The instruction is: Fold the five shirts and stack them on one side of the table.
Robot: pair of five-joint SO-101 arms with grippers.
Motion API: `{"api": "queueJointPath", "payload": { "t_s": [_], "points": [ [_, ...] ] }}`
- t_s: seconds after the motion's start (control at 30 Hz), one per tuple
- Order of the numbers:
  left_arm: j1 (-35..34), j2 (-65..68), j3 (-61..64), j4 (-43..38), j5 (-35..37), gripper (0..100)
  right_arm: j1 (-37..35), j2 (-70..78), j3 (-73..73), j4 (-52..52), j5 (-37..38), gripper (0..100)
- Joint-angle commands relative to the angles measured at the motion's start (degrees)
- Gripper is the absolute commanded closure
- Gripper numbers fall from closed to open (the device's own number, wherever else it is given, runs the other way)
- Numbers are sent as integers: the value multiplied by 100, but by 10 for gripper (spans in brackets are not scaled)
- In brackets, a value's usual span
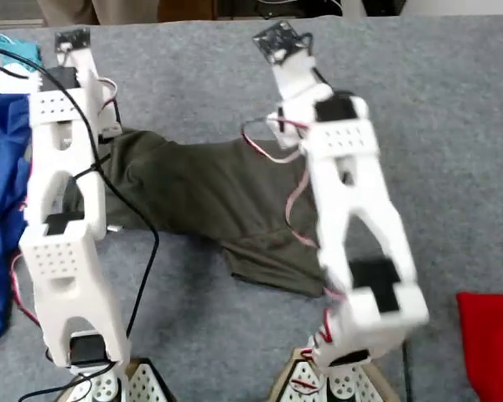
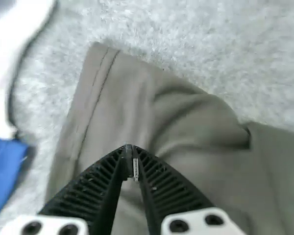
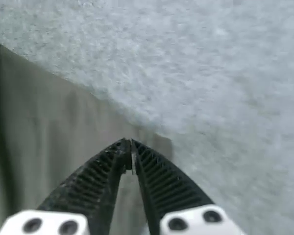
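Both grippers closed, tips above the olive shirt (image 1: 201, 197), mid-table.

High view: the shirt lay rumpled across both arms' reach on the grey felt table (image 1: 436, 100); blue shirt (image 1: 4, 167) beside the left arm, red shirt (image 1: 490, 335) beside the right.
Left wrist view: left gripper (image 2: 130, 164) closed tip to tip above creased cloth; pinch not discernible.
Right wrist view: right gripper (image 3: 129, 155) closed at the shirt's edge, felt just beyond.
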Motion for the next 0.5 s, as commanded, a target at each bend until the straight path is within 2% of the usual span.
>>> {"api": "queueJointPath", "payload": {
  "t_s": [0.0, 0.17, 0.3, 0.47],
  "points": [
    [9, 259, -492, -149, 79, 981, -215, 945, -1385, 431, -202, 991],
    [-9, 699, -747, -237, 70, 981, -163, 2185, -2229, 510, -264, 991],
    [-62, 1147, -985, -607, 70, 981, 110, 2888, -2879, 905, -264, 991],
    [-273, 1719, -1424, -677, 70, 981, 462, 3679, -3705, 1345, -264, 991]
  ]
}}
